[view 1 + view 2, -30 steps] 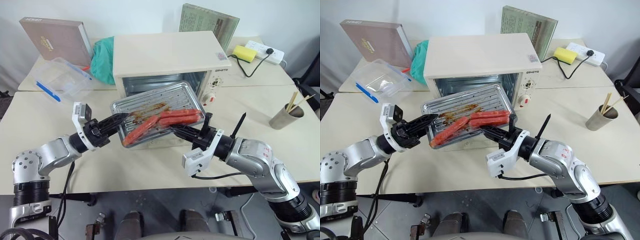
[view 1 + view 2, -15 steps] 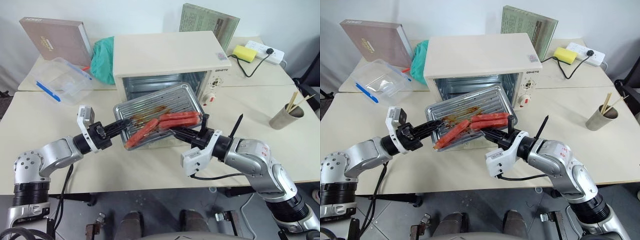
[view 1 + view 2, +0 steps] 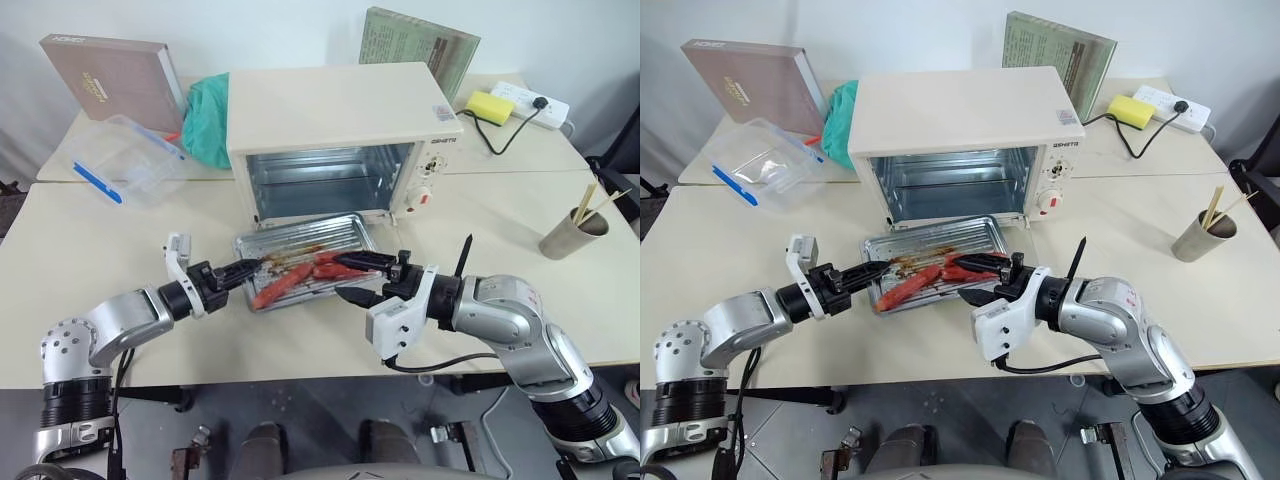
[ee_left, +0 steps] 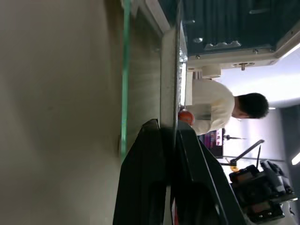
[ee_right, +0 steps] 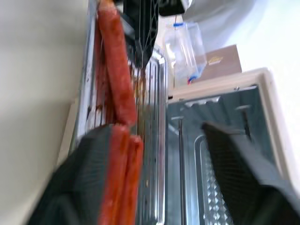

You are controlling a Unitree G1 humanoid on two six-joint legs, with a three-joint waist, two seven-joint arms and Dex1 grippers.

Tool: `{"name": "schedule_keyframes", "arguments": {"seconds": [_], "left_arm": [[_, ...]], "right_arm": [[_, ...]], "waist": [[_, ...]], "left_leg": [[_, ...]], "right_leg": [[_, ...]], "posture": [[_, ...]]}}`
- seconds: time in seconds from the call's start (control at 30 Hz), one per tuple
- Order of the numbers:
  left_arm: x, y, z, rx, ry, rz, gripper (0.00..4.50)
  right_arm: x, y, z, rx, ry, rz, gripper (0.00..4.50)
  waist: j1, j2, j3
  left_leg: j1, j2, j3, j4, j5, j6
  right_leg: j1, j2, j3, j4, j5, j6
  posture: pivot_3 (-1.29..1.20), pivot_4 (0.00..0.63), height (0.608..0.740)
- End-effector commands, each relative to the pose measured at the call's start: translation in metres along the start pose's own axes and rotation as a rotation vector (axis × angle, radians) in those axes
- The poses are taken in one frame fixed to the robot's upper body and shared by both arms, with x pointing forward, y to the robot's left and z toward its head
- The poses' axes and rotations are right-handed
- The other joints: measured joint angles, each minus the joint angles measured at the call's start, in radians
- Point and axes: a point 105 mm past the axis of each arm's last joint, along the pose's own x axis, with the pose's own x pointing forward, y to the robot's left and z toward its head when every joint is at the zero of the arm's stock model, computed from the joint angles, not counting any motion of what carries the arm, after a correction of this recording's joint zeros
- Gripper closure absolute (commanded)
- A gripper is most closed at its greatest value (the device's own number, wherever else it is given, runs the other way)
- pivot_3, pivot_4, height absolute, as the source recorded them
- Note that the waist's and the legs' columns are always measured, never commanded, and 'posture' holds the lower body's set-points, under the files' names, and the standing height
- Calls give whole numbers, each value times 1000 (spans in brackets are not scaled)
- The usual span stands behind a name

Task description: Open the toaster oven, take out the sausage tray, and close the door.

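Now your left gripper (image 3: 243,270) pinches the sausage tray's (image 3: 305,255) left rim, while your right gripper (image 3: 358,278) gapes wide at its right end; the tray rests on the open door before the toaster oven (image 3: 340,130); drag unevenly and sausages (image 3: 300,275) could roll off; the pale table (image 3: 80,240) offers room leftward, a paper cup (image 3: 568,235) right.

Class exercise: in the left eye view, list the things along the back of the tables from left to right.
Brown box → clear plastic box with blue clips → green bag → toaster oven → green book → yellow sponge → white power strip.
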Motion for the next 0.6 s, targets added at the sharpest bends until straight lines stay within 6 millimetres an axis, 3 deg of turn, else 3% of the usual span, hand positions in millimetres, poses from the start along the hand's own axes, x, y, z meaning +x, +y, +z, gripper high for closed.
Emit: {"name": "schedule_keyframes", "arguments": {"seconds": [0.03, 0.2, 0.33, 0.47, 0.6], "left_arm": [[-5, -16, 7, 43, -33, -54, 4500], [-7, -17, 8, 31, -54, -72, 4500], [-19, -21, 7, 49, -62, -116, 4500], [-43, -14, 1, 69, -34, -105, 4500], [-80, -5, 1, 73, -35, -60, 4500]], "right_arm": [[-5, -6, 12, -42, -57, -18, 179], [-11, -5, 18, -28, -119, 13, 31], [-21, 4, 17, 195, -185, 109, 31], [-34, 11, 5, 334, -184, 193, 31], [-36, -4, -21, 455, -113, 167, 31]], "waist": [[7, 0, 0], [13, 0, 0], [13, 0, 0], [12, 0, 0], [9, -1, 1]], "left_leg": [[0, 0, 0, 0, 0, 0], [0, 0, 1, 0, 0, 0], [1, 0, 1, 1, 0, 0], [7, 0, 1, -2, -1, 1], [14, 1, 3, -5, -2, 1]], "right_leg": [[0, 0, 0, 0, 0, 0], [0, 0, 0, -1, 0, 0], [2, 0, 0, -2, 0, 0], [9, 0, 0, -5, 0, 0], [13, 0, 1, -7, -1, -2]], "posture": [[0, 150, 740], [0, 150, 740], [0, 150, 740], [0, 150, 740], [0, 150, 740]]}}
